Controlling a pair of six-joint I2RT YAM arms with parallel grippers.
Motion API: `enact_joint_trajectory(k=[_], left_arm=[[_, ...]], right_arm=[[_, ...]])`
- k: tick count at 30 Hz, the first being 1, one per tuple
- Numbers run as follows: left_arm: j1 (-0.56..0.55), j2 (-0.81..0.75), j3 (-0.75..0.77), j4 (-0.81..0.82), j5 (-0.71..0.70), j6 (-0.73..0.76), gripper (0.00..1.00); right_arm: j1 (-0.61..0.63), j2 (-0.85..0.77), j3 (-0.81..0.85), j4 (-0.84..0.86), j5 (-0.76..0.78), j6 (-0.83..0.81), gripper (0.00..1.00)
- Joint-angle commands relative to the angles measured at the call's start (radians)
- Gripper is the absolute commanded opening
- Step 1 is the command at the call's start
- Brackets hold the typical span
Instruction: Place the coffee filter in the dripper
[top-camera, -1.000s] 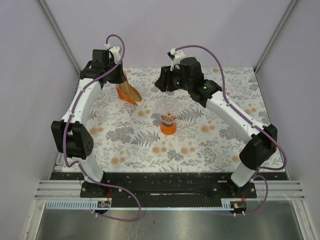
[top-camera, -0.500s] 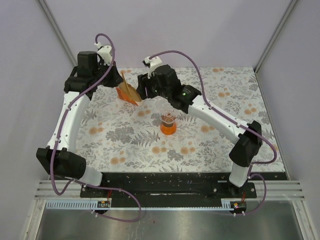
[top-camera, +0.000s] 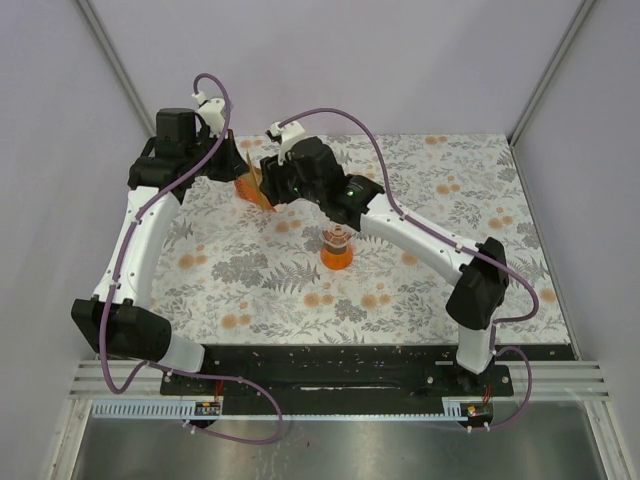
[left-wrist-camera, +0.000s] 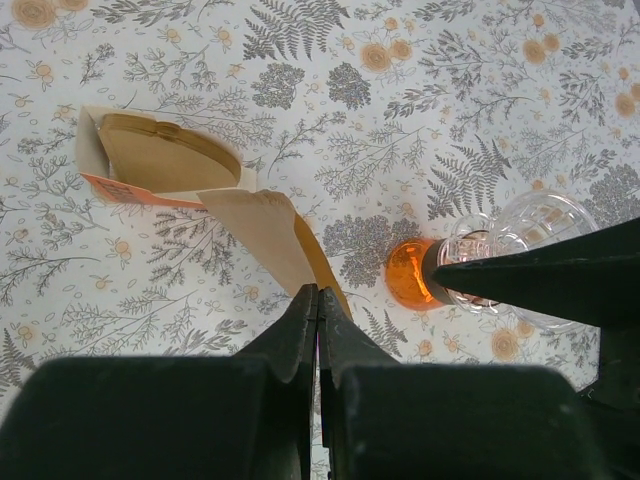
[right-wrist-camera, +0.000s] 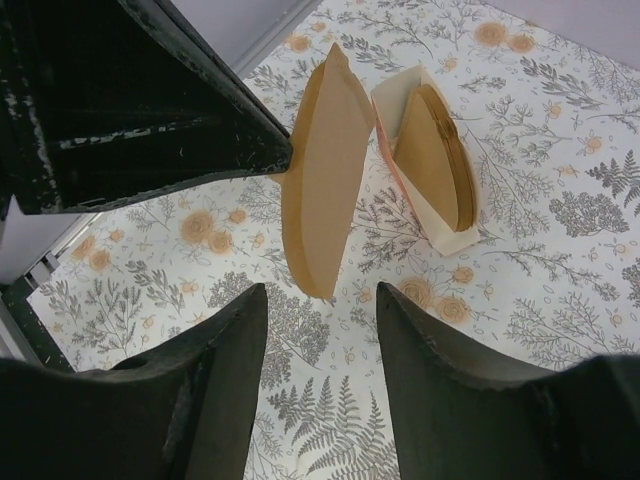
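nearby, holder (left-wrist-camera: 92, 140) cradles tan papers (left-wrist-camera: 165, 160); left fingers (left-wrist-camera: 293, 325) pinch coffee filter (left-wrist-camera: 262, 232).

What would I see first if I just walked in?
A thin tan paper coffee filter is held above the table, pinched by the left pincer, while the open right pincer hovers just in front of it. The clear funnel-shaped dripper on its orange base stands mid-table.

The dripper (top-camera: 337, 247) stands near the middle of the table (top-camera: 430, 290), with the filter holder (right-wrist-camera: 440, 165) farther back and to its left. The coffee filter (right-wrist-camera: 318, 190) hangs just beside the holder, on the side nearer the dripper.
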Motion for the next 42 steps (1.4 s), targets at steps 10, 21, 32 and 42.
enact_joint_trajectory(k=[10, 21, 32, 42], left_arm=[[0.005, -0.037, -0.013, 0.041, 0.036, -0.004, 0.0], [0.004, -0.04, -0.026, 0.048, 0.068, -0.006, 0.0], [0.004, -0.044, -0.05, 0.053, 0.112, -0.008, 0.0], [0.005, -0.084, -0.034, 0.032, 0.088, 0.025, 0.03]], right_arm=[[0.013, 0.069, 0.079, 0.025, 0.028, -0.024, 0.54], [0.012, 0.141, 0.151, -0.021, 0.097, -0.056, 0.42], [0.01, 0.173, 0.2, -0.015, 0.071, -0.032, 0.36], [0.009, 0.112, 0.205, -0.098, 0.112, -0.039, 0.0]])
